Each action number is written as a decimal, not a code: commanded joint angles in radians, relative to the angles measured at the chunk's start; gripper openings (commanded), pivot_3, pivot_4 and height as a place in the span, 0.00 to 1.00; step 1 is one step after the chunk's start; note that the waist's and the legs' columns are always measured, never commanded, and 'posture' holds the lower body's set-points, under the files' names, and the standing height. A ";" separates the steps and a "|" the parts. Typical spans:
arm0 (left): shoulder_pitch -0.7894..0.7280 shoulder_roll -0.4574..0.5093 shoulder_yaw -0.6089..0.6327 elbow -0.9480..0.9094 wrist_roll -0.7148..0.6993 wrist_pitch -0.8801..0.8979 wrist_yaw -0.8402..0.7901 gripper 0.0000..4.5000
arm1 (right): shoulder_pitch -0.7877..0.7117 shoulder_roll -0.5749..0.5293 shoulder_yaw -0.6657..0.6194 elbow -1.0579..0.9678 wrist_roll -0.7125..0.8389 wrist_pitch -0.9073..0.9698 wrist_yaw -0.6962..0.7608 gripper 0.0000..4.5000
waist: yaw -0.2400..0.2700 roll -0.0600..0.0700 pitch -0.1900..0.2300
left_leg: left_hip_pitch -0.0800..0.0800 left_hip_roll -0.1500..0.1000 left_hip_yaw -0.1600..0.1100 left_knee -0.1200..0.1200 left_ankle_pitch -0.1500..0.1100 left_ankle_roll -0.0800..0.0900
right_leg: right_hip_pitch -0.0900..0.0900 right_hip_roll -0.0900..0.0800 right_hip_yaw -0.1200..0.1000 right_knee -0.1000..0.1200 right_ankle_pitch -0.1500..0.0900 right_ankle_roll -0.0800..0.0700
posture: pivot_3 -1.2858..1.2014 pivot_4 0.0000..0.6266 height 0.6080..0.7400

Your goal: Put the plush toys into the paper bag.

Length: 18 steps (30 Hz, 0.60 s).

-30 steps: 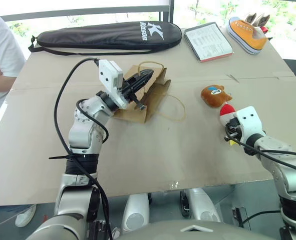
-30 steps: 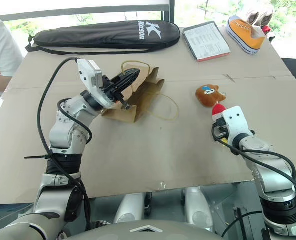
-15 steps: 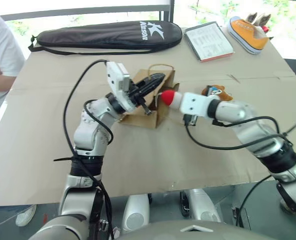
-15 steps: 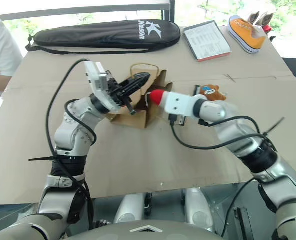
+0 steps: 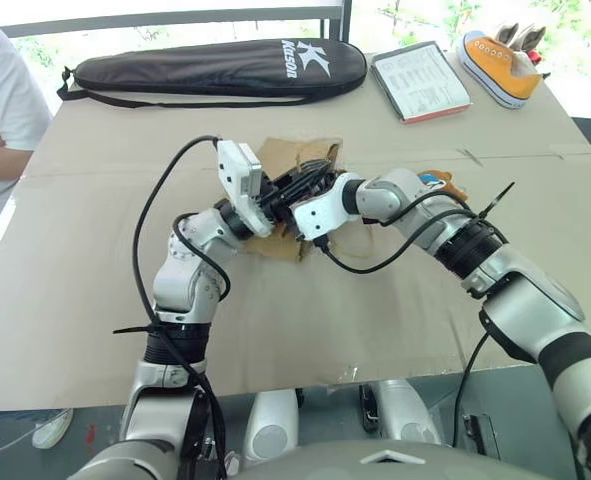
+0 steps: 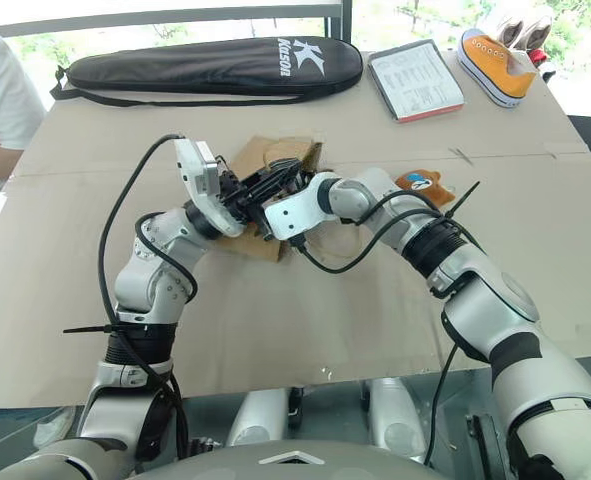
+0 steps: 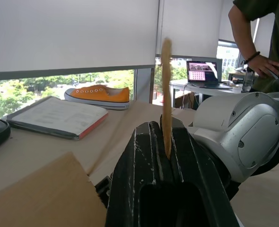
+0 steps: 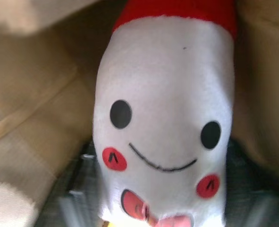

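Note:
The brown paper bag [image 5: 281,158] lies mid-table with its mouth toward the right. My left gripper [image 5: 320,175] is shut on a strip of the bag's paper [image 7: 166,85] at the mouth and holds it raised. My right gripper [image 5: 297,206] reaches into that mouth from the right. In the right wrist view the white chicken [image 8: 163,109], with its red top, is held between that gripper's fingers, and brown paper surrounds it. The brown-orange bear head [image 5: 441,183] rests on the table behind my right forearm, partly hidden by it.
A long black racket case [image 5: 215,68] lies along the table's far edge, with a booklet [image 5: 420,82] and an orange sneaker [image 5: 500,68] to its right. A person in white [image 5: 0,120] sits at the table's left side. Another person [image 7: 252,42] stands further back.
My right arm swung left across the table, carrying the chicken from beside the bear into the bag's mouth, and its fingers still hold it. My left gripper kept its hold on the bag, hardly shifting.

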<state>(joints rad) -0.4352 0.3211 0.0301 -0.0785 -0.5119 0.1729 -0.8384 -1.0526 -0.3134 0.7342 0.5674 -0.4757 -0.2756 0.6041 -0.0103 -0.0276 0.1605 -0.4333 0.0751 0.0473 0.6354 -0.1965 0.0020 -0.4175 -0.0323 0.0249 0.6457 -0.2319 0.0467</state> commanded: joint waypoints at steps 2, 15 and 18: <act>0.007 0.011 0.050 -0.055 -0.030 0.015 0.039 0.00 | 0.116 -0.070 -0.156 -0.180 0.101 0.070 0.066 0.70 | 0.004 0.000 0.000 | 0.000 0.000 0.000 0.000 0.000 0.000 | 0.001 0.000 0.000 0.000 0.000 0.000 | 0.52 0.24 1.00; -0.033 0.016 0.103 0.024 -0.021 0.006 0.074 0.00 | 0.500 -0.225 -0.546 -0.889 0.444 0.701 0.212 0.70 | 0.002 0.000 0.000 | 0.002 0.000 -0.001 0.001 0.000 0.000 | 0.001 0.000 0.000 0.002 0.000 0.000 | 0.52 0.24 1.00; -0.040 -0.004 0.092 0.014 -0.038 0.010 0.065 0.00 | 0.488 -0.226 -0.498 -0.867 0.406 0.701 0.199 0.70 | -0.002 0.000 0.000 | 0.002 0.000 0.000 0.002 0.000 0.000 | 0.001 0.000 0.000 0.002 -0.001 -0.001 | 0.52 0.24 1.00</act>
<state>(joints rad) -0.4549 0.3226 0.1172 -0.0428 -0.5255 0.1970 -0.7634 -0.5509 -0.5389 0.2155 -0.2800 -0.0507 0.4351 0.8153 -0.0119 -0.0277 0.1604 -0.4316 0.0751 0.0468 0.6370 -0.1965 0.0020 -0.4161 -0.0319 0.0247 0.6476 -0.2326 0.0456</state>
